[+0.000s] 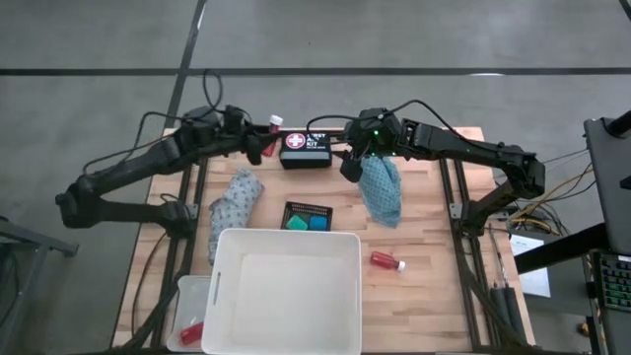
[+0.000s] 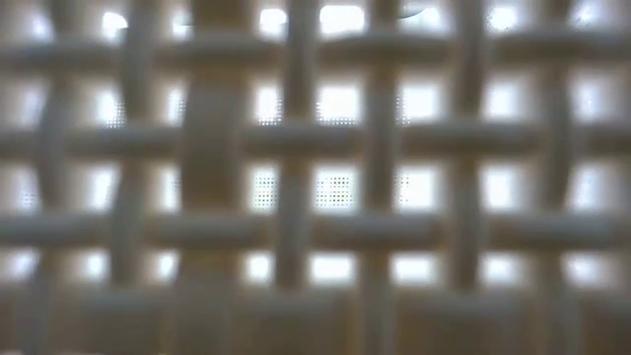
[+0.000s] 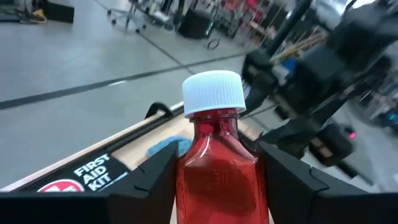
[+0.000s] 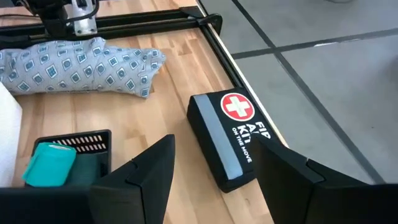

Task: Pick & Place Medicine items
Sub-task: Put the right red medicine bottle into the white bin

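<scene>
A small red bottle (image 3: 217, 168) with a white cap (image 3: 213, 92) is between the fingers of my left gripper (image 1: 264, 138), above the table's far left by the black first aid kit (image 1: 306, 149). My right gripper (image 1: 352, 163) hovers open right of the kit; its wrist view shows nothing between its fingers. A teal cloth (image 1: 383, 189) shows below it on the table. A grey patterned cloth (image 1: 232, 205) lies on the wood at the left. Another red bottle (image 1: 386, 260) lies on its side at the near right. Teal and green tubs (image 1: 307, 223) sit in the black mesh tray (image 1: 309, 208). My left gripper pinches the bottle's red body (image 3: 186, 180) between its two fingers, one on each side. The fingers reach nearly level from the table's left and cross the bottle. The white cap end (image 1: 275, 121) sticks up above the fingers. The bottle is lifted clear of the table.
A big white tub (image 1: 286, 296) fills the near middle. A small clear container (image 1: 193, 301) with a red bottle (image 1: 192, 332) stands at its left. The low view shows only a white lattice (image 2: 315, 187) close to the lens. Bare wood lies at the near right.
</scene>
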